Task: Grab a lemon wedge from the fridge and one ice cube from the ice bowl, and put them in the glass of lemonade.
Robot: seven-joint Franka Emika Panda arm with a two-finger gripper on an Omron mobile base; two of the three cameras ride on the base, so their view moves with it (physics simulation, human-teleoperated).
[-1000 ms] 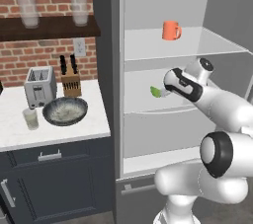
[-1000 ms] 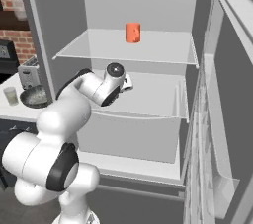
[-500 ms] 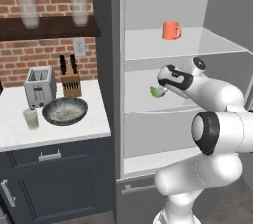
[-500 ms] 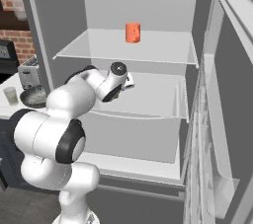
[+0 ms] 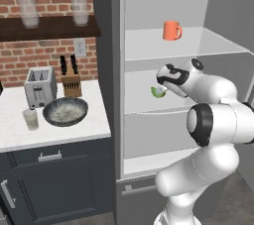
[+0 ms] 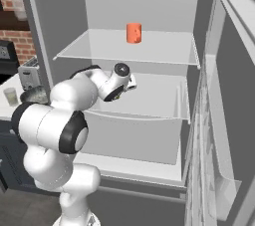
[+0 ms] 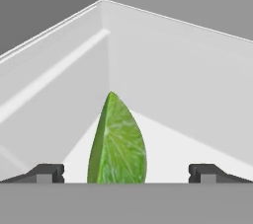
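one lemon wedge (image 7: 117, 141) at lower centre of hand view, between spread fingertips (image 7: 47, 172) of released end effector (image 5: 160, 88), inside fridge (image 5: 149, 45).

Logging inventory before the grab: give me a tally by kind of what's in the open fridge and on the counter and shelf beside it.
Lemon wedge: 1, in the fridge
Orange mug: 1, on the fridge's upper shelf
Glass of lemonade: 1
Ice bowl: 1
Toaster: 1
Knife block: 1
Frosted jars: 2, on the wall shelf
Total: 8
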